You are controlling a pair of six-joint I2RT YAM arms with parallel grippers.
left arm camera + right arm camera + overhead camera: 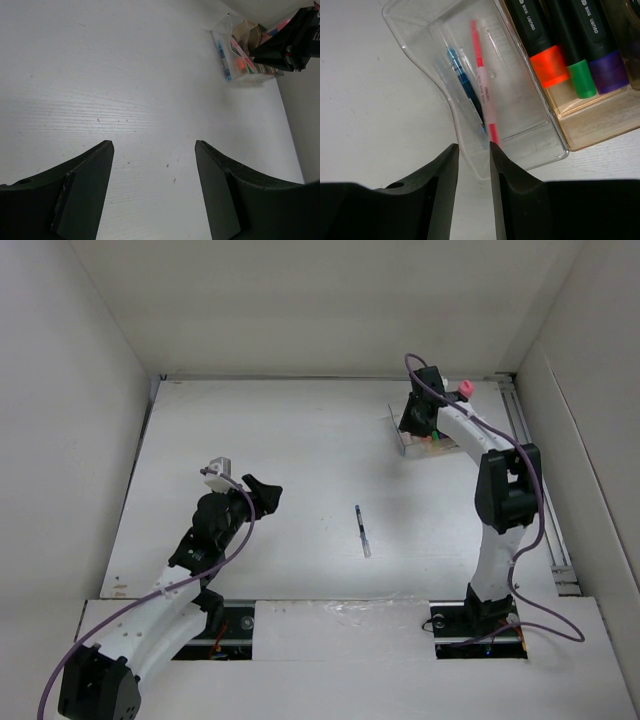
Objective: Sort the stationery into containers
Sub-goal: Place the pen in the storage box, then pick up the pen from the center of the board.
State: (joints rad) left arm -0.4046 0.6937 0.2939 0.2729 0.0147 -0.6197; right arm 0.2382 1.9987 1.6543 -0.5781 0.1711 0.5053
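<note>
The left tool (154,146) hangs released, its matte black jaws wide apart over bare bench (100,75), a white surface with faint grain and small specks. Well to that tool's right, between the two arms, a thin pen (361,530) lies flat on the bench.

The right tool (474,150) sits at the organiser (415,30). Its jaws stand a narrow gap apart with the clear compartment's rounded corner between them; I cannot tell whether they pinch it. Just ahead of this tool, in that glossy clear compartment, lie a blue pen (462,80) and a red pen (482,75) with a pale label, its print too small to read. Ahead and to the right, in the amber compartment, three black highlighters (547,50) lie side by side, banded orange, green and purple. Their white lettering is too blurred to read. A pink-capped bottle (466,388) stands beyond the tool.
</note>
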